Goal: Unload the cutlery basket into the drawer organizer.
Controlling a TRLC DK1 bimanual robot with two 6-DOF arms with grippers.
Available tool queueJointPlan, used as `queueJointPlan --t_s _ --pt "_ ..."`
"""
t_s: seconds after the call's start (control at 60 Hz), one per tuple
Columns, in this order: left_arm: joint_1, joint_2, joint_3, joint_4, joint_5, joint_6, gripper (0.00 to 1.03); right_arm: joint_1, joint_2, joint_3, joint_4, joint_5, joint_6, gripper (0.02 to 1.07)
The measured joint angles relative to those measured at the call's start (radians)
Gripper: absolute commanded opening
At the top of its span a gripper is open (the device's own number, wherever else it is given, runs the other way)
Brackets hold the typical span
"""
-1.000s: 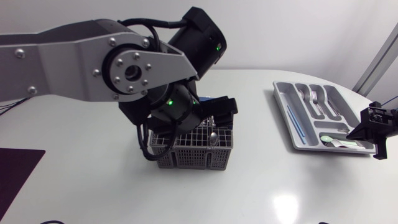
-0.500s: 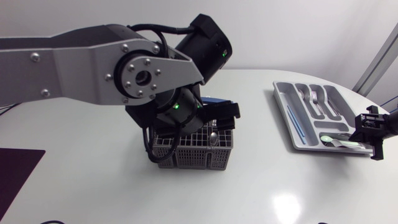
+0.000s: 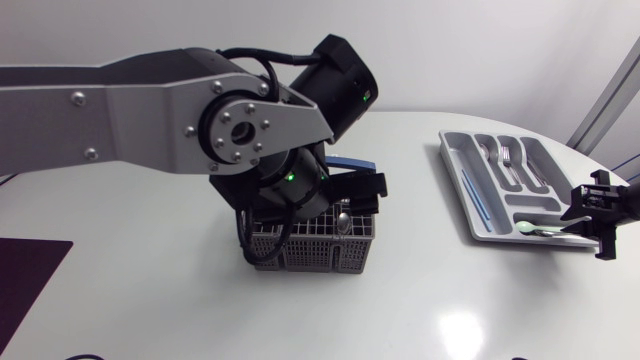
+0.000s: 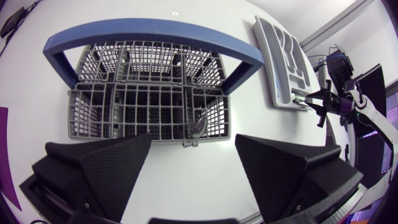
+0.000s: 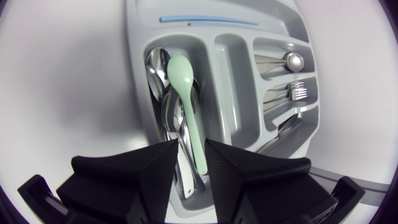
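Cutlery basket (image 3: 315,240): grey wire with a blue handle, standing mid-table. One metal spoon (image 4: 198,126) stands in a front cell.

Left gripper (image 4: 193,142): I see it hanging above the basket's near edge with fingers spread wide and nothing between them.

Drawer organizer (image 3: 470,190): grey tray at roughly 2 o'clock from the basket, well apart. It holds forks (image 3: 505,158), two thin blue sticks (image 3: 478,200) and a mint spoon (image 5: 186,106), which lies flat on metal spoons in one compartment.

Right gripper (image 5: 191,152): at the organizer's 4 o'clock corner, fingers parted by a narrow gap. I note the mint spoon's handle end showing in that gap, ungripped.
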Motion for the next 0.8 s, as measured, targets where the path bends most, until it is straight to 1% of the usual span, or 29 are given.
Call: queueJointPlan --t_s 0.1,0.2,0.3,0.567,0.8 --pt "-0.005 0.0 0.0 0.0 0.0 0.014 0.95 0.001 -0.079 -0.045 -0.012 -0.041 0.005 0.51" --pt "-0.009 0.004 0.0 0.0 0.0 0.018 0.95 0.008 -0.16 -0.072 -0.061 -0.074 0.038 0.53" --pt "-0.009 0.01 0.0 0.001 0.0 0.022 0.95 0.032 -0.225 -0.099 -0.124 -0.105 0.062 0.53" --pt "-0.009 0.03 0.013 0.004 0.0 0.087 0.95 0.152 -0.439 -0.257 -0.22 -0.173 0.157 0.54" --pt "-0.008 0.032 0.013 0.024 0.0 0.137 0.95 0.244 -0.511 -0.296 -0.34 -0.226 0.264 0.54"
